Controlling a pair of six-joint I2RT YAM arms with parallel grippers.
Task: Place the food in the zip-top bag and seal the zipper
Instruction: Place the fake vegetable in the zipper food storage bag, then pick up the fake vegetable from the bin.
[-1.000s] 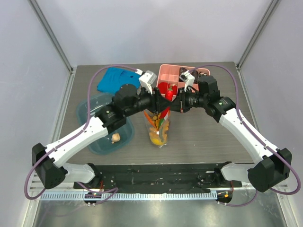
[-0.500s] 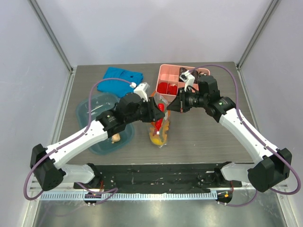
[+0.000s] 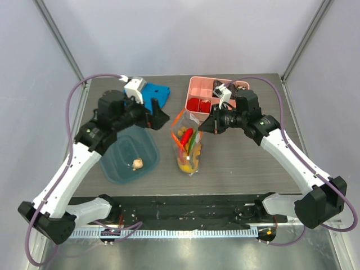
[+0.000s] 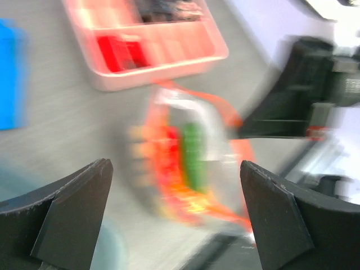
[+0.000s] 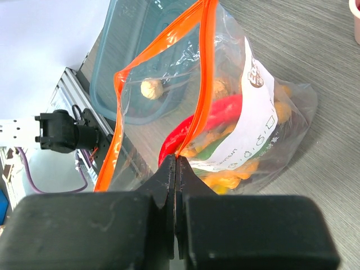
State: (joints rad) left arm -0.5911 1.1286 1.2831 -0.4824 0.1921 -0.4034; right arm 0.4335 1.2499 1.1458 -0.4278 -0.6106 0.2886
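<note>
The zip-top bag (image 3: 189, 147) stands in the middle of the table with its mouth open. It holds a red chili (image 3: 189, 136), a green vegetable (image 3: 196, 147) and orange pieces (image 3: 184, 163). My right gripper (image 5: 177, 161) is shut on the zipper (image 5: 201, 73), pinching the orange strip at the bag's right edge (image 3: 203, 128). Open and holding nothing, my left gripper (image 3: 160, 112) hangs left of the bag; its blurred wrist view shows the bag (image 4: 191, 157) between the wide jaws (image 4: 174, 167). A beige garlic bulb (image 3: 138, 163) lies in the teal tub (image 3: 115, 169).
A pink divided box (image 3: 209, 93) with red and dark items sits behind the bag. A blue cloth (image 3: 154, 91) lies at the back left, partly under the left arm. The tub (image 5: 126, 50) is close to the bag's left side.
My left gripper let go of the red chili inside the bag, opened wide and drew back to the left and away. The right gripper kept its pinch on the strip.
</note>
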